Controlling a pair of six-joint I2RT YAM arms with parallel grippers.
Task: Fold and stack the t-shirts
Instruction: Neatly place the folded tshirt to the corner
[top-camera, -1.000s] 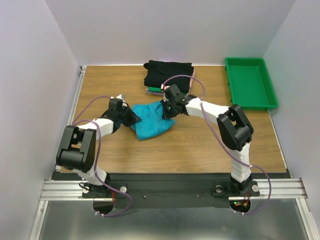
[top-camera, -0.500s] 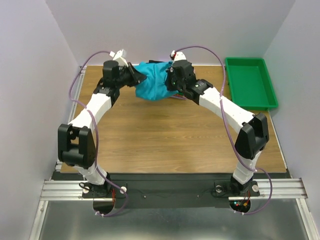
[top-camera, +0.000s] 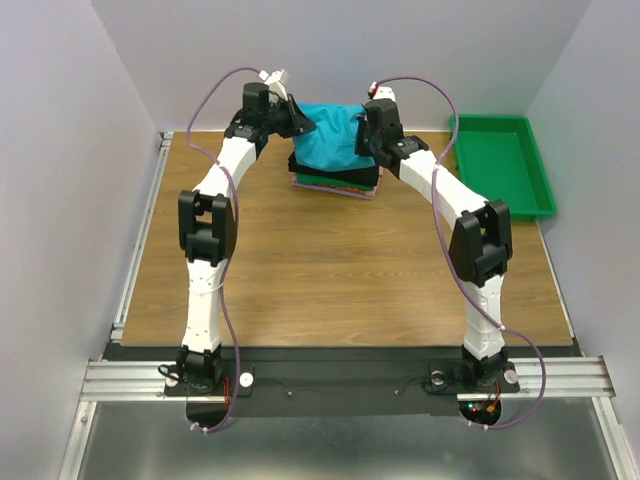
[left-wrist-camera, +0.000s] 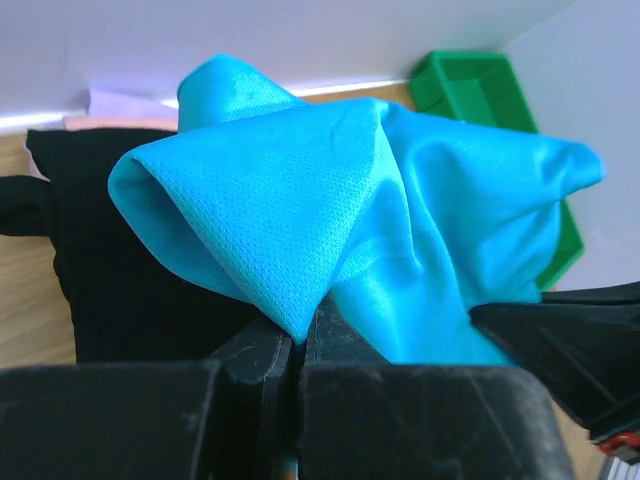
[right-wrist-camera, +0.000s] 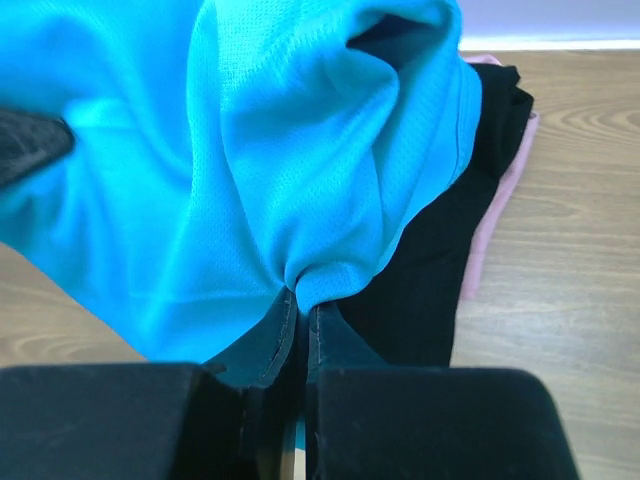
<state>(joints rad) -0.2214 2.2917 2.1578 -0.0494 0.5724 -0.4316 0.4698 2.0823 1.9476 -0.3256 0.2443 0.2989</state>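
The teal t-shirt (top-camera: 332, 137) hangs bunched between my two grippers, above the stack of folded shirts at the table's far edge. The stack shows a black shirt (top-camera: 335, 168) on top, with green and pink edges (top-camera: 330, 186) beneath it. My left gripper (top-camera: 300, 122) is shut on the teal shirt's left side (left-wrist-camera: 300, 330). My right gripper (top-camera: 366, 135) is shut on its right side (right-wrist-camera: 302, 300). In the left wrist view the black shirt (left-wrist-camera: 120, 280) lies below the teal cloth (left-wrist-camera: 380, 200). In the right wrist view the black shirt (right-wrist-camera: 440, 260) and a pink edge (right-wrist-camera: 495, 210) lie below it.
A green plastic tray (top-camera: 500, 165) stands at the far right of the wooden table (top-camera: 330, 270), also showing in the left wrist view (left-wrist-camera: 470, 90). White walls close in the back and both sides. Both arms stretch far out toward the back wall.
Both grippers have carried the teal shirt from the middle of the table up and back, and it now hangs over the folded stack at the far edge.
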